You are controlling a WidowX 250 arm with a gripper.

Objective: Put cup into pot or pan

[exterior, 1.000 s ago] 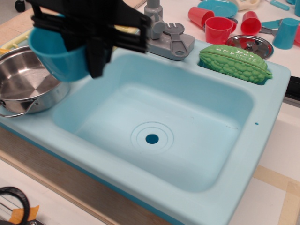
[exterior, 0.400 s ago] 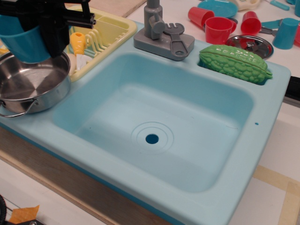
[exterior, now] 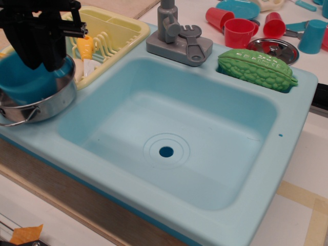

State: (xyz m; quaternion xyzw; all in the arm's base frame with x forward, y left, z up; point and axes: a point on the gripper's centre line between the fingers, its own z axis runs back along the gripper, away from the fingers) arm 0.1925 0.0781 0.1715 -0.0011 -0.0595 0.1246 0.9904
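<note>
The medium-blue cup sits low inside the shiny steel pot, which stands on the sink's left ledge. Only the cup's side and part of its rim show; its handle is hidden. My black gripper hangs right over the pot, with its fingers down at the cup's rim. It looks shut on the cup, and it hides the cup's top.
A yellow dish rack stands just right of the pot, behind it. The light-blue sink basin fills the middle, with a grey faucet behind it. A green gourd, red cups, a flat steel dish and a light-blue tumbler are at the back right.
My gripper has carried the cup left from over the sink's edge and then down, so the cup now sits inside the pot instead of hanging above it.
</note>
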